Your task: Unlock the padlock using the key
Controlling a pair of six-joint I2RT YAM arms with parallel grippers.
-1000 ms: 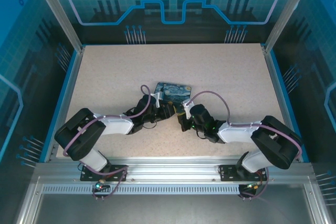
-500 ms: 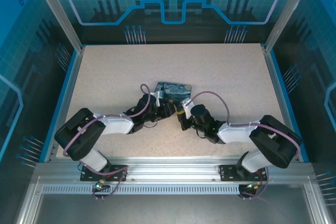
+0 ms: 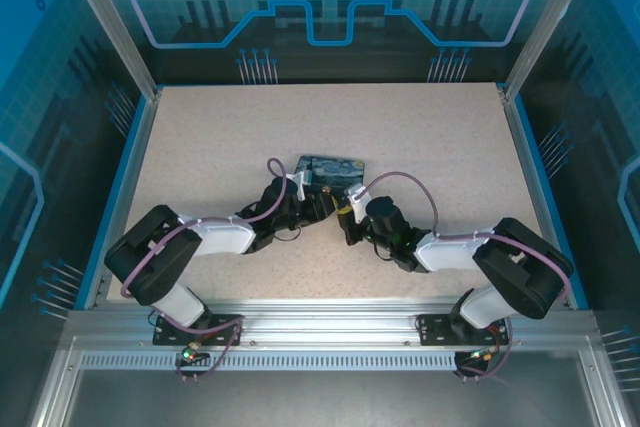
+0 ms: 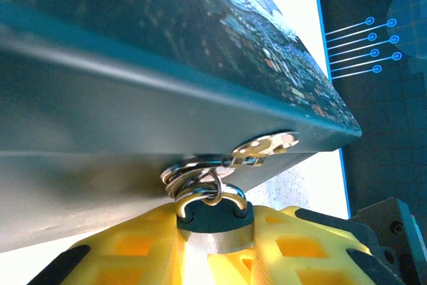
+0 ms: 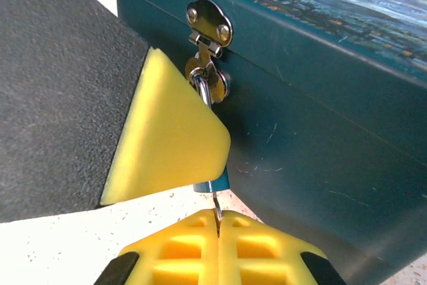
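The padlock (image 4: 212, 221) hangs by its loop from the hasp (image 5: 208, 23) on the front of the tin (image 5: 320, 98), and the left gripper (image 4: 213, 248) is clamped on its body. Just below, the key (image 5: 217, 213) is pinched in the right gripper (image 5: 218, 231), tip up at the lock's underside. In the last second the right arm only shifted a touch and the left barely budged. My guess is the key's seating. The loop's still shut, so no turn yet.

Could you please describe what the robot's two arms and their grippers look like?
The left arm and right arm each have black joints and two white links, with a looping mauve cable running along them. The fingers are bright yellow plastic with a ribbed, lattice-like back.
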